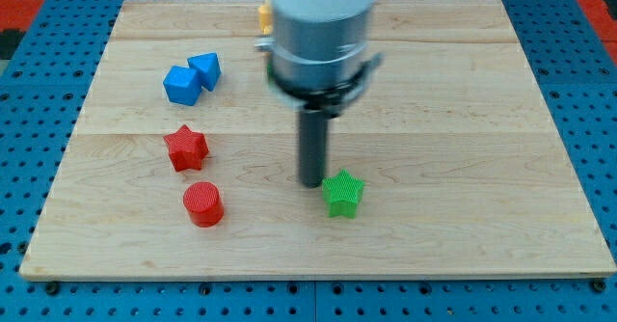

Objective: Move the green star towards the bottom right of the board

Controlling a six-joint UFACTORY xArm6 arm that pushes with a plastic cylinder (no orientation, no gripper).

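Blue perforated metal frames our pale wooden counter (463, 120), a board of lengthwise planks with visible grain. We carry no gripper, so nothing opens or closes: our arm ends in a straight dark rod under a wide grey cylindrical housing (320, 23). Our tip (311, 183) rests on the wood near the middle, just beside the upper left point of the green ribbed plastic star (343, 193); we cannot tell whether they touch. That star sits slightly below the board's centre, toward the view's bottom. Well to the view's left lie a red ribbed star (185, 147) and, below it, a red ribbed cylinder (203, 203). Higher up, a blue cube (181, 85) touches a blue wedge-like block (205, 68). At the view's top, a yellow block (264, 17) peeks from behind the housing, its shape hidden.
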